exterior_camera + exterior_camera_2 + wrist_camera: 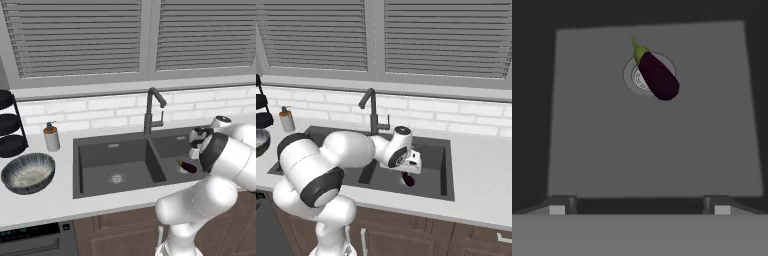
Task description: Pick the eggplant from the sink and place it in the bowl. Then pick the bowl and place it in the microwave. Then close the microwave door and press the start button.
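Jaws (639, 205) stand wide and empty; eggplant (657, 75) lies ahead of them across the sink (587, 150) drain; centre over its body, then descend.

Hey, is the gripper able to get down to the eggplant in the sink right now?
Probably yes. The gripper hangs open above the right basin of the sink, and the eggplant lies on the drain with bare basin floor around it.
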